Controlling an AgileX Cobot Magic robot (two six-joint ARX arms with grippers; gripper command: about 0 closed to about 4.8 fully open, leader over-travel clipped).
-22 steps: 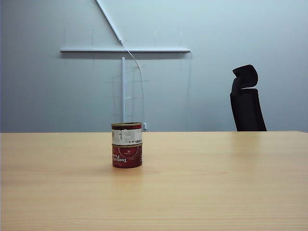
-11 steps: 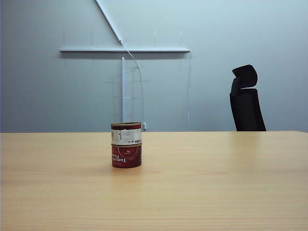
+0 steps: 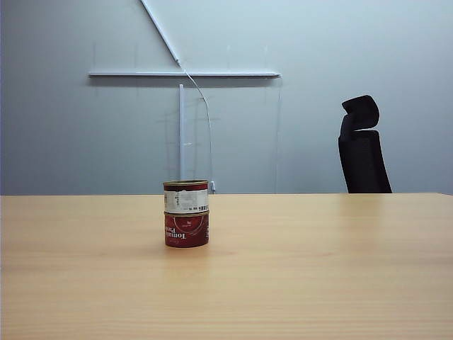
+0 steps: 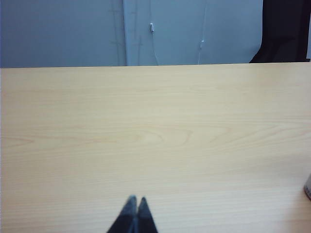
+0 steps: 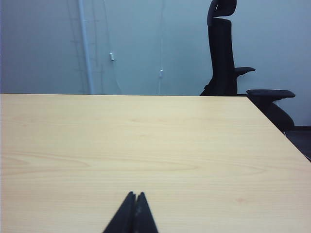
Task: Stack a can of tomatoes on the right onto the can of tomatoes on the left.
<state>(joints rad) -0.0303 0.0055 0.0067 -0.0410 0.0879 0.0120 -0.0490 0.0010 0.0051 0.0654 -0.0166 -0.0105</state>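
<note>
Two tomato cans stand stacked left of the table's middle in the exterior view: a can with a white and red label (image 3: 186, 196) sits upright on a red can (image 3: 187, 229). Neither arm shows in that view. My left gripper (image 4: 135, 199) is shut with nothing in it, low over bare wood; a sliver of a can (image 4: 308, 187) shows at the frame's edge. My right gripper (image 5: 135, 194) is also shut and empty over bare table, with no can in its view.
The wooden table (image 3: 318, 269) spans the exterior view. A black office chair (image 3: 363, 145) stands behind its far right edge, also seen as a chair (image 5: 223, 48) in the right wrist view. A grey wall with white conduits lies behind.
The stacked cans hold their place apart from a slight shift of the picture. No arm shows in the earlier exterior frames or now.
</note>
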